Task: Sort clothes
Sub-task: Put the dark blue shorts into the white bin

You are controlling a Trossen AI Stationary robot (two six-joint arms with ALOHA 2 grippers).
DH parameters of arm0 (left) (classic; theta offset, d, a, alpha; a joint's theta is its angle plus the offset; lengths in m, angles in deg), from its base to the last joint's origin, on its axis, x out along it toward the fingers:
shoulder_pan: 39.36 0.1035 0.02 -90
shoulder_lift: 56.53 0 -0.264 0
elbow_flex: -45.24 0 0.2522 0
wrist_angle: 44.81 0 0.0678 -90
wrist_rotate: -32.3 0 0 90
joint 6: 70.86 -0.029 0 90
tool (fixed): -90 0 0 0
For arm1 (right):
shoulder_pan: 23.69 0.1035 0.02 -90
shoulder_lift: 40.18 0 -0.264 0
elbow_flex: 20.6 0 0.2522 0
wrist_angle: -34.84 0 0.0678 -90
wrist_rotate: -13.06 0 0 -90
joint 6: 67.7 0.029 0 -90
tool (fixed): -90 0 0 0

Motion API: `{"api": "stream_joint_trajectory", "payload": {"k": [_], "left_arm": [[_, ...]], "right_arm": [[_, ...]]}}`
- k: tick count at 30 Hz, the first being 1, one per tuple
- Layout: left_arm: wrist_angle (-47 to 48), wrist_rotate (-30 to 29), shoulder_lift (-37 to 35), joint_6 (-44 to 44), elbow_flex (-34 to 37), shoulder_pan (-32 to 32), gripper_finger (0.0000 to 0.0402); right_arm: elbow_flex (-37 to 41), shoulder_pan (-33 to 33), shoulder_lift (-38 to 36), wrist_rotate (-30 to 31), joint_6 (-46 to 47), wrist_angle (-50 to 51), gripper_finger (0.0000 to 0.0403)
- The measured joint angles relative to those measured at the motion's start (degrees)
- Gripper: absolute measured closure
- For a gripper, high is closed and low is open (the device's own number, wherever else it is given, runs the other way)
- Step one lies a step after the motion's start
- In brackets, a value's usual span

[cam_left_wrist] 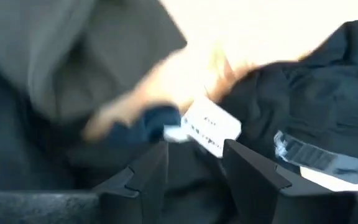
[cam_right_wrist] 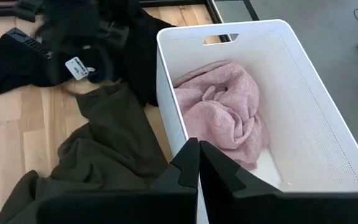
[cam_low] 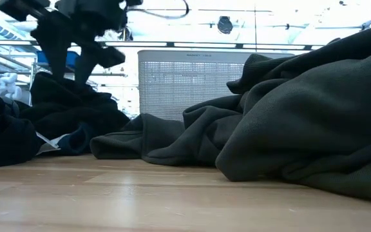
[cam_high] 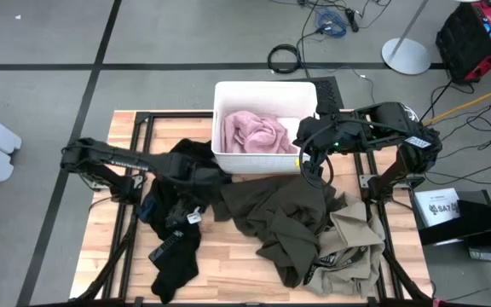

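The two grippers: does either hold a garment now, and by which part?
Neither holds anything. The right gripper is shut and empty above the white bin's wall. The left gripper is open over the black clothes, gripping nothing.

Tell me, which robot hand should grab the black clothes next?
The left hand, I think. It already sits open over the black clothes. The right hand is shut, beside the white bin holding the pink garment.

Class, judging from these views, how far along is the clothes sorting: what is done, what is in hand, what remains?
Done: the pink garment lies in the bin. In hand: the left hand, open, is at the black clothes; the right hand, shut and empty, hovers over the bin's edge. Left: the olive garment, tan garment and black clothes, all on the table.
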Motion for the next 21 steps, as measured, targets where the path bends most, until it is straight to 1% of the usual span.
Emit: {"api": "stream_joint_trajectory", "payload": {"k": [4,7,13,15,18,21], "left_arm": [[-6.61,-5.87,1.27,-6.38,0.00,-4.51,0.0240],[-9.75,-8.34,3.48,-10.80,0.00,-6.23,0.0240],[-6.91,-9.35,10.96,-13.42,-0.02,-6.11,0.0240],[-5.82,-10.59,13.30,-14.76,-0.02,-5.85,0.0240],[-5.12,-15.02,16.19,-15.63,-0.02,-5.26,0.0240],[-3.59,-16.26,18.10,-16.38,-0.02,-4.63,0.0240]], "right_arm": [[0.00,0.00,0.00,-0.02,0.70,0.00,0.0403],[0.00,0.08,0.00,-1.25,0.78,0.00,0.0403],[0.00,0.11,0.00,-3.10,0.57,0.00,0.0403],[0.00,0.13,0.00,-3.36,0.28,0.00,0.0403],[0.00,0.11,0.00,-4.33,-0.82,0.00,0.0403],[0.00,0.13,0.00,-4.37,-1.11,0.00,0.0403]]}}
